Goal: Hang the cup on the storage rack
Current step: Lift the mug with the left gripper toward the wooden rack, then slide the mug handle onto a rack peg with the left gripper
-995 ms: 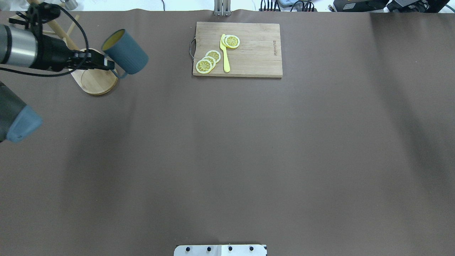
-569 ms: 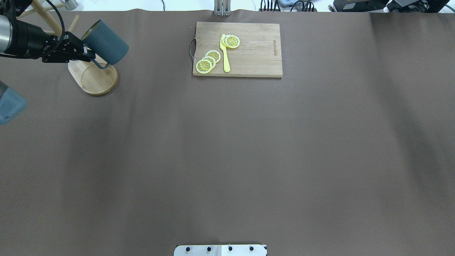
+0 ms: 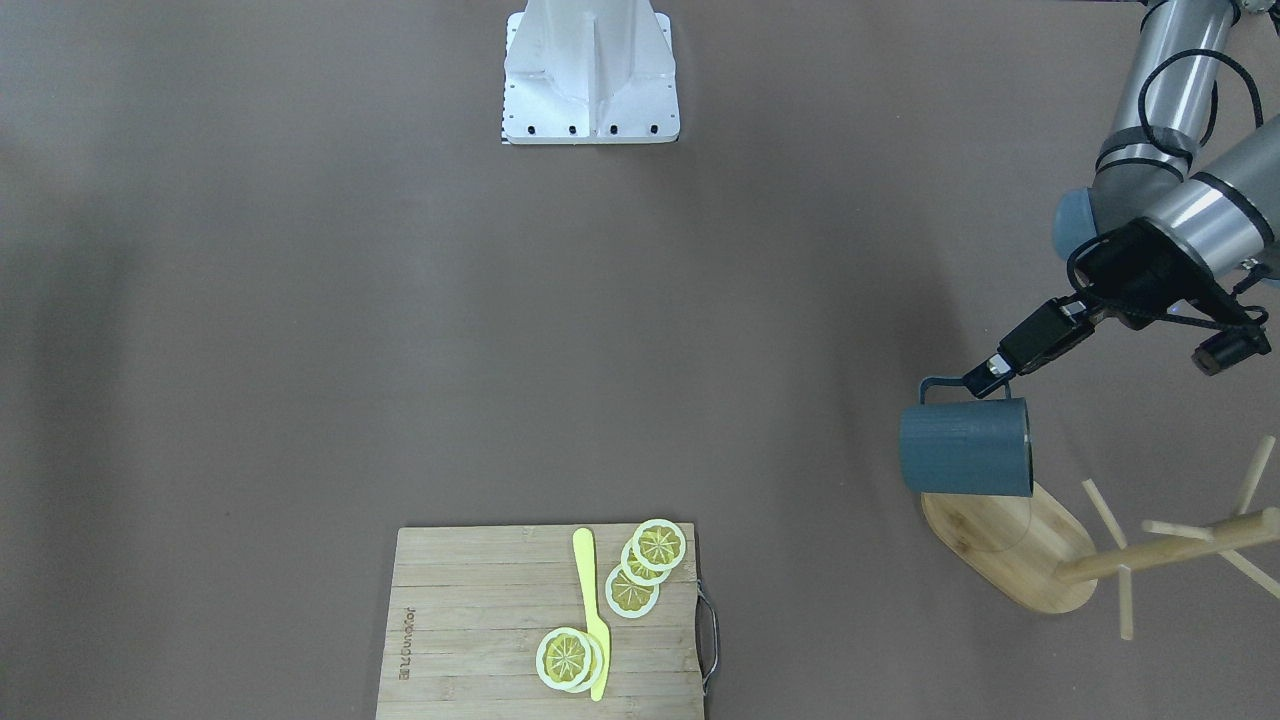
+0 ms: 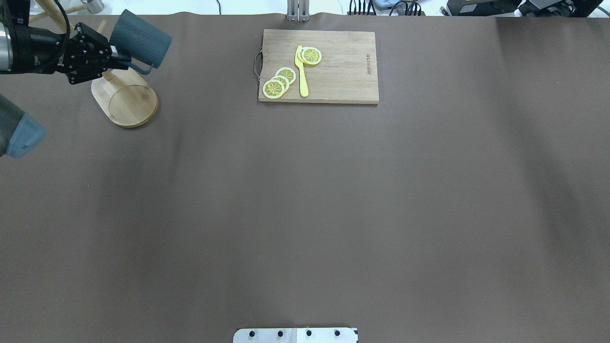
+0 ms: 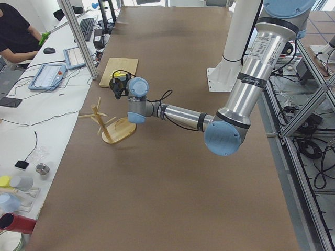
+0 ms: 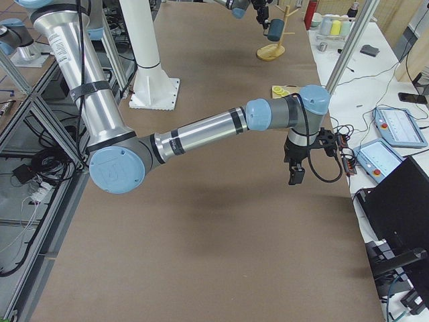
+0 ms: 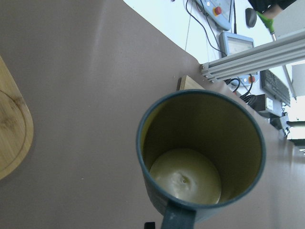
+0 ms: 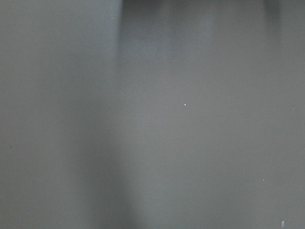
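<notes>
The dark blue-grey cup (image 4: 140, 39) lies tilted on its side in the air, over the far end of the storage rack's oval base (image 4: 125, 97). My left gripper (image 4: 116, 59) is shut on the cup's handle. In the front-facing view the cup (image 3: 965, 447) hangs below the gripper (image 3: 985, 380), beside the rack's pole and pegs (image 3: 1170, 545). The left wrist view looks into the cup's yellowish inside (image 7: 200, 152). My right gripper (image 6: 295, 171) shows only in the exterior right view, above bare table; I cannot tell whether it is open.
A bamboo cutting board (image 4: 319, 66) with lemon slices (image 4: 279, 82) and a yellow knife (image 4: 301, 71) lies at the far middle. The robot's base plate (image 3: 590, 75) is at the near edge. Operator desks stand beyond the table's far edge.
My left gripper has carried the cup left and toward the far edge, from beside the rack's base to above its far end. The cup has turned with it.
</notes>
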Robot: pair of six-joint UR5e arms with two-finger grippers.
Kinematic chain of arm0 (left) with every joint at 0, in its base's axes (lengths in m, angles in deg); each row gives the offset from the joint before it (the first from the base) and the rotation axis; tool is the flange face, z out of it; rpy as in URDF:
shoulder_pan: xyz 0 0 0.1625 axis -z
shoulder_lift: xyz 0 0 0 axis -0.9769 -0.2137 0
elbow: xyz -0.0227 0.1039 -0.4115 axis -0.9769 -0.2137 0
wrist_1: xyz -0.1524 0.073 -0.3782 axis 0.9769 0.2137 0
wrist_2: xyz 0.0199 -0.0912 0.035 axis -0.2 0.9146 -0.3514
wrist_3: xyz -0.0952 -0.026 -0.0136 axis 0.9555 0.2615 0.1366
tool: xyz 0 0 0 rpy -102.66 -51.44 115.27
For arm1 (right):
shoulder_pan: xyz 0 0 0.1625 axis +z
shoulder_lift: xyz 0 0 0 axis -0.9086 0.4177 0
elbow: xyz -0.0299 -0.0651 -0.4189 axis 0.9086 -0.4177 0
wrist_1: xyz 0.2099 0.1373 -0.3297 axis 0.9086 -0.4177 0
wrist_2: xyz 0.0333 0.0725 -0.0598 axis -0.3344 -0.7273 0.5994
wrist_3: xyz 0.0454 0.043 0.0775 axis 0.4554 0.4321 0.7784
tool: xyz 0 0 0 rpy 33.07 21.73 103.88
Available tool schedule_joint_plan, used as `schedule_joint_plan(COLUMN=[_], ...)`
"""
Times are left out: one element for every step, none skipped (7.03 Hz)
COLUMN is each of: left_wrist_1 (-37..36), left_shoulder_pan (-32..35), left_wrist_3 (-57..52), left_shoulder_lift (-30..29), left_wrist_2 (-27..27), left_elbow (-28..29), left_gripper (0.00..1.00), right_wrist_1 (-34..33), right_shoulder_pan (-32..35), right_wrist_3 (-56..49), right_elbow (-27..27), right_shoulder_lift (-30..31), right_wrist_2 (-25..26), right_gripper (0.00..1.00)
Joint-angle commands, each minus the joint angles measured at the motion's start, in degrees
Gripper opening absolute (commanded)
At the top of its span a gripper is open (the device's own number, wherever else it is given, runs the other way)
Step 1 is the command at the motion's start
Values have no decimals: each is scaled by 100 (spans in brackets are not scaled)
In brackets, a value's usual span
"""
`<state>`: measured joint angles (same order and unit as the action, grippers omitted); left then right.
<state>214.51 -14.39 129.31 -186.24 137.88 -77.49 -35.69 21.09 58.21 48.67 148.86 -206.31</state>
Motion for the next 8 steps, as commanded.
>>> schedule_joint_plan(left_wrist_1=[1506,2278,2730,3343,3654,3735,3745,3745], left_shoulder_pan=[-8,-69,-79,-253,-707,-1068,-1089,-1072], left_wrist_3=[1621,2011,2328,2809,2927,2929,2937,2937], left_shoulder_lift=[209,211,159,158,158,141,45,53], left_wrist_2=[-561,-948,-1126,-1528,-2289,-2810,-2885,-3025], left_elbow=[100,492,757,916,918,926,1005,1032], left_gripper=[0,0,0,0,0,0,0,0], right_wrist_1=[-103,-130,-130,-147,-226,-227,-227,-227], right_shoulder_pan=[-9,-9,-9,-9,-9,-9,-9,-9], right_wrist_3=[192,192,201,210,210,210,210,210], right_elbow=[216,225,234,303,356,383,383,375], right_shoulder_lift=[-2,-19,-20,-2,-2,7,7,7], right_wrist_2=[7,-2,-2,-2,-2,7,16,25], right_gripper=[100,100,100,100,100,100,100,100])
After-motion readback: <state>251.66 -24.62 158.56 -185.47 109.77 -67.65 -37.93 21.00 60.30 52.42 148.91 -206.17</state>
